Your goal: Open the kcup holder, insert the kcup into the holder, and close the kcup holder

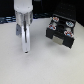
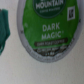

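Observation:
The kcup holder [image 1: 60,32] is a black box on the white table, at the exterior view's right. Whether its tray is slid out I cannot tell. The kcup [image 2: 44,29] fills most of the wrist view. Its round green lid reads "Dark Magic" and lies very close under the camera. In the exterior view the kcup does not show. There my gripper [image 1: 24,49] hangs from the white arm at the exterior view's left, pointing down at the table well apart from the holder. Its fingers look close together and blurred. No fingers show in the wrist view.
Four round patterned lids [image 1: 55,21] sit on top of the black box. A teal-green shape [image 2: 4,27] pokes in at the edge of the wrist view beside the kcup. The white table [image 1: 45,67] spreads in front of the gripper and holder.

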